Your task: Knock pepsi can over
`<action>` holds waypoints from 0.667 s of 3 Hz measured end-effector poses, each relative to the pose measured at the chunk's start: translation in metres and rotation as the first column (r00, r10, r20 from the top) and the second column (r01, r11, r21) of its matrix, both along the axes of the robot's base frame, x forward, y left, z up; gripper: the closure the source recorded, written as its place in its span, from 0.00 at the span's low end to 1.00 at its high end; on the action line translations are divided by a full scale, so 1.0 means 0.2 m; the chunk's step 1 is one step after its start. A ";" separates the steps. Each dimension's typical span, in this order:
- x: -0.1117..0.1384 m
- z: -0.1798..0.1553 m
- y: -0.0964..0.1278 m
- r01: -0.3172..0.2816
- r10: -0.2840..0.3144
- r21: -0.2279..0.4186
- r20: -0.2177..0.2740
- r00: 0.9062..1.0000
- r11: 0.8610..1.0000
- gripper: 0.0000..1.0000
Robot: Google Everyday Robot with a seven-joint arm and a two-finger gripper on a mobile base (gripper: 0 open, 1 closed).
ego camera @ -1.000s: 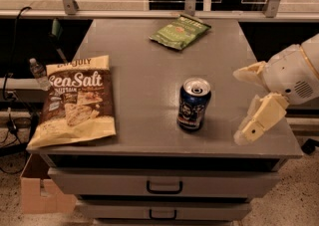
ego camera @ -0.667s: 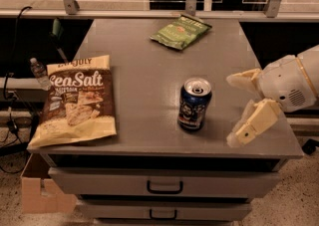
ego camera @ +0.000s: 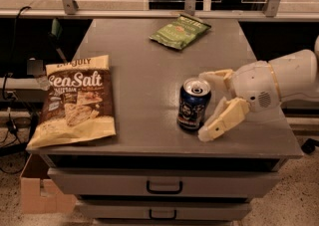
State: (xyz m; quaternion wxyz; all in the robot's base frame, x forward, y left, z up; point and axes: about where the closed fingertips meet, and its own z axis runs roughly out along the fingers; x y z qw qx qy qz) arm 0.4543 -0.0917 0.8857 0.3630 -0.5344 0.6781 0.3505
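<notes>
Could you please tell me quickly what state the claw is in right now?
Claw: open, holding nothing, its two fingers spread at the side of the upright pepsi can.

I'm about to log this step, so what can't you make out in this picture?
Camera view:
- Whether the open claw, right of the pepsi can, touches it: their outlines overlap.
- The arm past the wrist: cut by the right edge.
- The bottom drawer: cut by the bottom edge.
- Print on the green bag: too small.
</notes>
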 end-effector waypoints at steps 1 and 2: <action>0.02 -0.01 0.15 -0.031 0.030 0.081 0.010 1.000 0.996 0.18; 0.04 -0.02 0.24 -0.046 0.047 0.129 0.001 0.999 0.991 0.41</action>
